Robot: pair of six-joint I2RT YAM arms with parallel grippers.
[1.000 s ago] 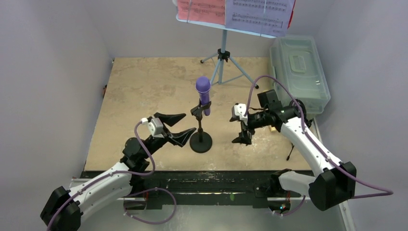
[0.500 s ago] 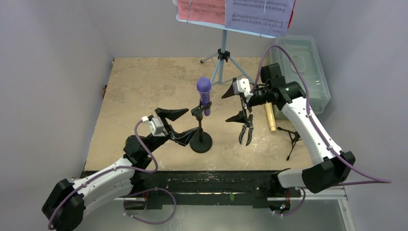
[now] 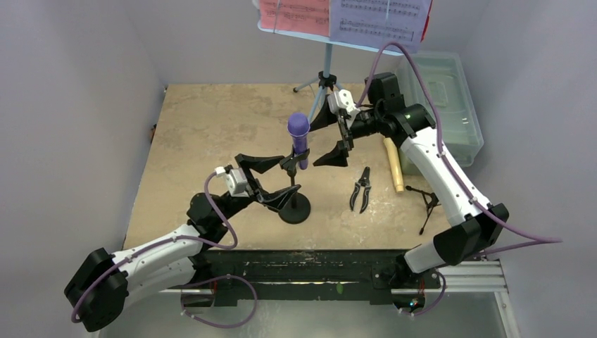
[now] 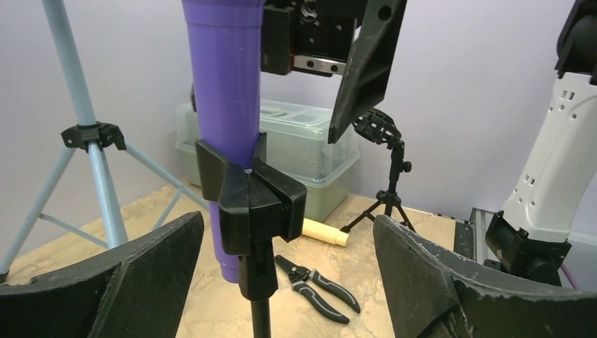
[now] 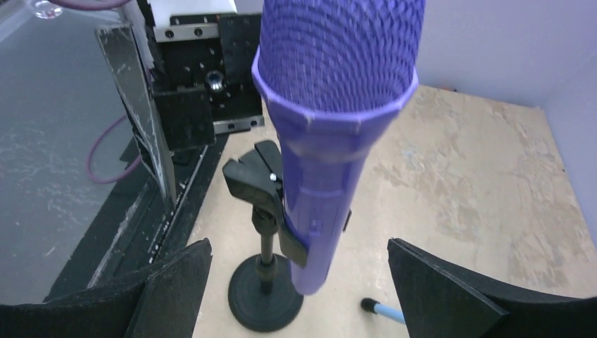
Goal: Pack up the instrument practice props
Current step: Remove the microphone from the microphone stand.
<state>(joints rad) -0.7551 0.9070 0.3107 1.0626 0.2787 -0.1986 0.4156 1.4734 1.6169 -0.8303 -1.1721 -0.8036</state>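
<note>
The purple microphone [image 3: 298, 135] stands in a black clip [image 4: 250, 201] on the round-base pole [image 3: 294, 208] mid-table. My left gripper [image 3: 271, 181] is open, one finger on each side of the pole just under the clip, touching nothing. My right gripper [image 3: 329, 139] is open, raised just right of the microphone [image 5: 331, 105] and holding nothing. The cream microphone [image 3: 392, 163] lies at the right, with the black mic tripod [image 3: 426, 204] near it. At the back, the light-blue music desk [image 3: 325, 84] carries red and lavender pages [image 3: 345, 17].
Black pliers [image 3: 361, 189] lie on the table between the pole and the cream microphone. A translucent lidded box [image 3: 440, 105] sits at the back right. Walls close in the left and far sides.
The pliers dropped from the right gripper onto the table. That gripper rose and moved left towards the purple microphone. My left gripper opened wider and moved in around the pole.
</note>
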